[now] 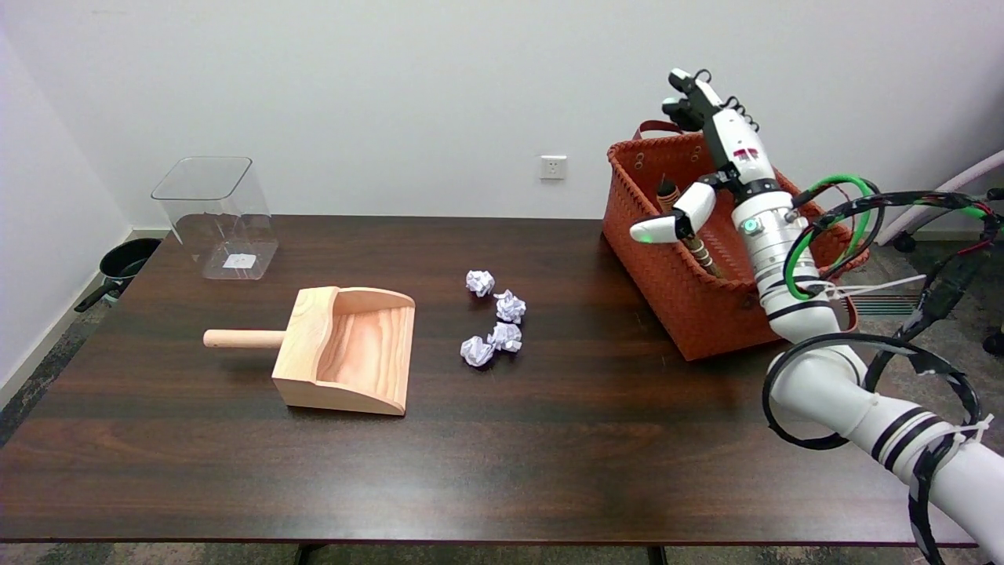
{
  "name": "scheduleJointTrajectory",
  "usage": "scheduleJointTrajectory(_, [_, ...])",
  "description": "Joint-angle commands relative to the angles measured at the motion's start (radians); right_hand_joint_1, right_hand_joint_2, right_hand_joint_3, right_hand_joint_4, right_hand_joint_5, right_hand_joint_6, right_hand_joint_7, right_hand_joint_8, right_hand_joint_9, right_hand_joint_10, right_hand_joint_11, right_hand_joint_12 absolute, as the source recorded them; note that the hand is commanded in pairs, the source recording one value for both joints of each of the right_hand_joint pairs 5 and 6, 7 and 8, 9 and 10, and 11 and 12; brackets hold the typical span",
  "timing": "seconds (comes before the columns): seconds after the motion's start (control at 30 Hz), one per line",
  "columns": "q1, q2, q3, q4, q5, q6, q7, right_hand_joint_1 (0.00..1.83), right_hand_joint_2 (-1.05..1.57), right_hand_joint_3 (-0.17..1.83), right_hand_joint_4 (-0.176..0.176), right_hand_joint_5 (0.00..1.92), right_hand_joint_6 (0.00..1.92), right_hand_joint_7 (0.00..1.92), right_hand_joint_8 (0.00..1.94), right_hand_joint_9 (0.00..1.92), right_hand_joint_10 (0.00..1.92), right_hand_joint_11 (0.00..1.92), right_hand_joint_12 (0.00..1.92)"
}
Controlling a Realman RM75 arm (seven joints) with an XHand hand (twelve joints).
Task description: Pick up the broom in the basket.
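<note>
So the broom (681,224) is sitting inside the orange woven basket (667,267) at the far right end of the dark wooden table (549,439), leaning at a slant with its dark tip poking up toward the basket's left wall and the wrapped handle running down and to the right into the basket. The right hand (718,149) is hovering over the basket's opening, arm coming up from the lower right with a bunch of black and green cables looped around it. The fingers (690,90) are stretched upward and away, up above the back rim, while the thumb (674,220) sticks out low to the left and crosses right in front of the broom's handle. Looks spread out to me, nothing gripped, though honestly I can't tell if the thumb is actually touching the handle or just passing in front of it from this angle. So the broom is basically just below and left of the palm, right by the thumb. Elsewhere on the table: a wooden dustpan (345,349) left of centre with its handle pointing left, four crumpled paper balls (496,318) clustered in the middle, and a clear plastic bin (216,216) at the far left corner.
</note>
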State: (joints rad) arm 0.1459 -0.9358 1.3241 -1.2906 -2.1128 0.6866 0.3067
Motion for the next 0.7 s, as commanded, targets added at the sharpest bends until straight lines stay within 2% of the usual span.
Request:
scheduleJointTrajectory(0.03, [0.024,0.003,-0.089,0.176,0.124,0.064,0.059,1.10,-0.65,0.92,0.000,0.23,0.23,0.48,0.48,0.48,0.48,0.48,0.48])
scheduleJointTrajectory(0.3, [-0.003,-0.002,-0.146,0.166,0.157,0.087,0.104,1.11,-0.58,0.89,0.000,0.21,0.21,0.54,0.54,0.52,0.52,0.50,0.50])
scheduleJointTrajectory(0.7, [-0.005,-0.002,-0.162,0.163,0.158,0.104,0.115,1.12,-0.50,0.91,0.000,0.20,0.20,0.62,0.62,0.54,0.54,0.50,0.50])
